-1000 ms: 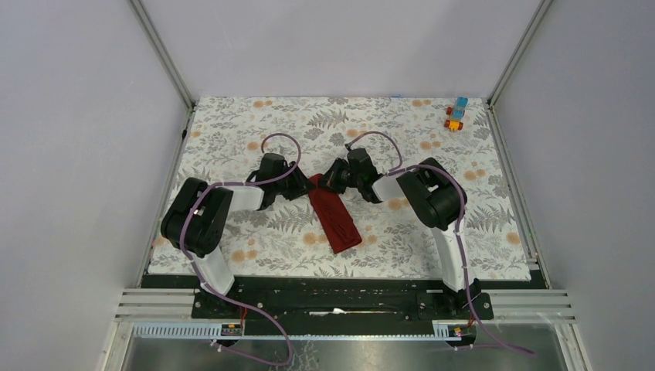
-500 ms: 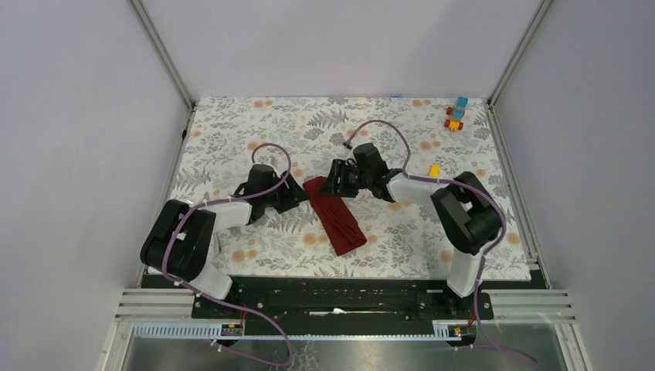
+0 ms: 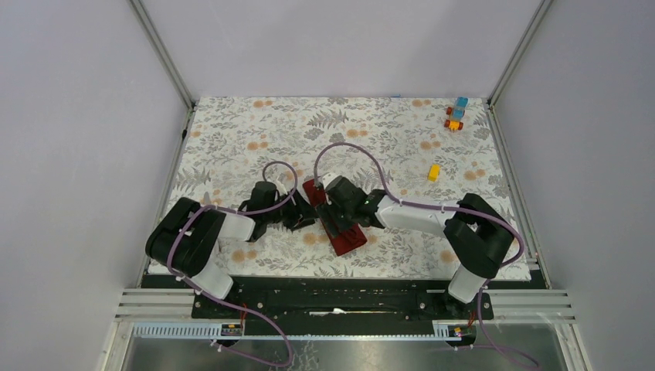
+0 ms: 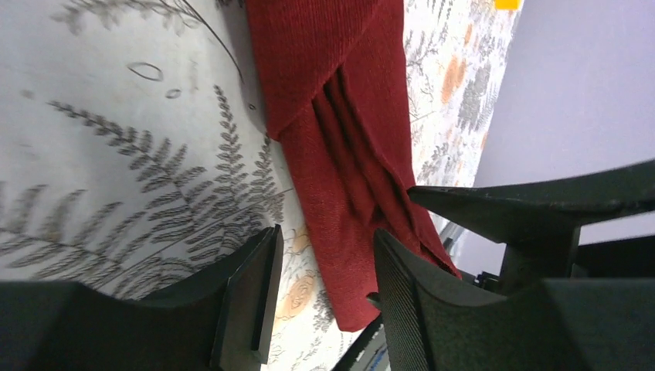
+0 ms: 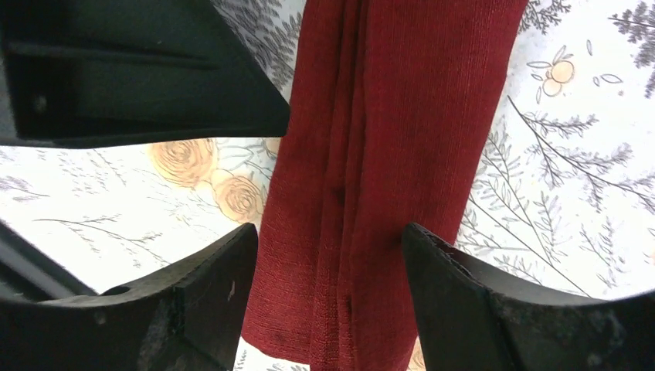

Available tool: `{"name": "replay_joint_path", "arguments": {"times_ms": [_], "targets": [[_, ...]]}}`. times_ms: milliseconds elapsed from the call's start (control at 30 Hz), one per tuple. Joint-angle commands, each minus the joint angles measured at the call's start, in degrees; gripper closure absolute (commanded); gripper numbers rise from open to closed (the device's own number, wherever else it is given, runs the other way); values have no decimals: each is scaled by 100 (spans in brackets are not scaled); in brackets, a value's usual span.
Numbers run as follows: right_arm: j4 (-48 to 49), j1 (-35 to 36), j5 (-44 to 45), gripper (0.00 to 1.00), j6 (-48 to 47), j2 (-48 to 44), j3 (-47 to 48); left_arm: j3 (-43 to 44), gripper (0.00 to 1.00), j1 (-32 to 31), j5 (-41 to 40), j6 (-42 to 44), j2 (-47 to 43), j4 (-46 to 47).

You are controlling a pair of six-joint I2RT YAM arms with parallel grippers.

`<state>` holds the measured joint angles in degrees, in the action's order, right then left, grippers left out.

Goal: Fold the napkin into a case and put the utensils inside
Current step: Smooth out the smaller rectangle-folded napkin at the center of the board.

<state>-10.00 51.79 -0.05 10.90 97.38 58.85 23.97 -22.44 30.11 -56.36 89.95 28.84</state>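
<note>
Floral tablecloth (image 3: 232,131) is covering the whole work surface between plain grey walls, and the napkin (image 3: 344,233) is lying on it near the middle, towards the near edge, already folded into a long narrow strip. I am holding both arms low over it. The left gripper (image 4: 320,301) is sitting released, with the strip's left border showing between its spread fingers. The right gripper (image 5: 332,309) is hanging wider open, straddling the strip, and neither is clasping anything.

I am judging this to be the tail of the folding step: the case is formed, and its layered pleats are being checked or settled. The next move is probably going to call for pinching only the top layer to open a pocket without dragging the whole strip. I am not seeing the fork or knife in any view, only toy blocks (image 3: 456,114) at the far right corner and a yellow block (image 3: 434,171) on the right.

No brand, label or writing is showing anywhere.
</note>
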Motion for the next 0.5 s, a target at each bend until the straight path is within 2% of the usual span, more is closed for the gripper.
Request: {"name": "replay_joint_path", "arguments": {"times_ms": [0, 67, 333, 467], "targets": [[-382, 413, 1776, 26, -474, -32, 197, -220, 50, -229, -53, -405, 339, 555], [-434, 557, 2130, 29, -468, 33, 233, -302, 55, -281, -134, -538, 437, 741], [-406, 859, 2513, 40, -444, 326, 367, -366, 62, -420, -400, -653, 663, 903], [-421, 1003, 2705, 56, -342, 334, 487, -395, 68, -508, -454, -800, 839, 1114]]}}
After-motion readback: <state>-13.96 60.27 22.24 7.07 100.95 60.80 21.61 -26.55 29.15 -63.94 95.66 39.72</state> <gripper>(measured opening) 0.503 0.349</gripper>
